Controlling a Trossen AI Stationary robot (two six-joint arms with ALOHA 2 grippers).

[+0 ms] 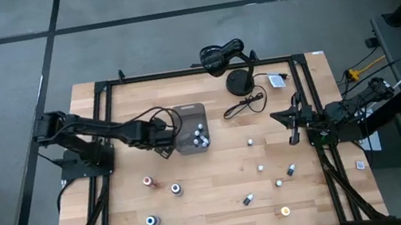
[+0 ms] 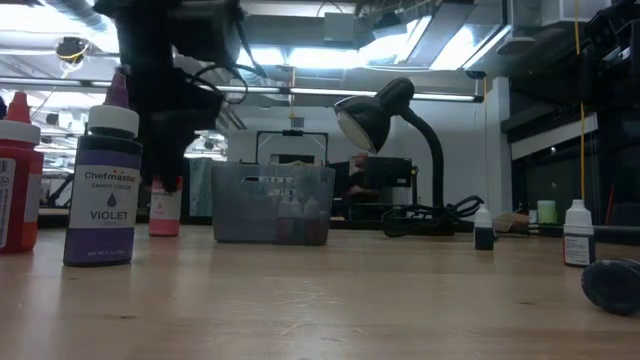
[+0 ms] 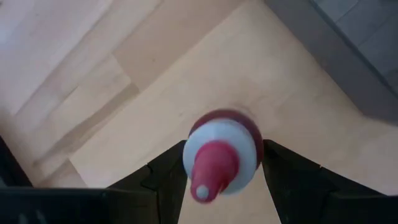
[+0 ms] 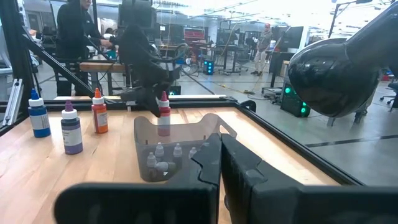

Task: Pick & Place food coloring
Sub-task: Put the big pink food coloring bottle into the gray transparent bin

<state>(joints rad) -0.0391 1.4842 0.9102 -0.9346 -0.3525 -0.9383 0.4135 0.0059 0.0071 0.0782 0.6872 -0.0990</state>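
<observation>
My left gripper (image 1: 164,149) reaches from the table's left to just left of the gray tray (image 1: 193,139). It is part open around a small red-capped food coloring bottle (image 3: 221,149), which also shows in the low view (image 2: 165,210) and in the right wrist view (image 4: 163,118). Several small bottles stand inside the tray (image 4: 161,158). Others stand scattered over the near half of the table, such as a blue one (image 1: 151,220) and an orange one (image 1: 286,211). My right gripper (image 1: 291,126) waits at the table's right side, shut and empty (image 4: 221,149). My left gripper is about to close on the red-capped bottle, one finger (image 3: 168,177) on each side. The fingers come from above, pointing down. The bottle stays upright below them; whether its base (image 2: 165,232) touches the table, I cannot tell.
A black desk lamp (image 1: 223,54) with round base (image 1: 240,82) and cable sits at the far edge. A violet bottle (image 2: 105,190) and a red one (image 2: 15,180) stand close to the low camera. A black frame (image 1: 106,127) borders the table. People stand in the room behind (image 4: 74,25).
</observation>
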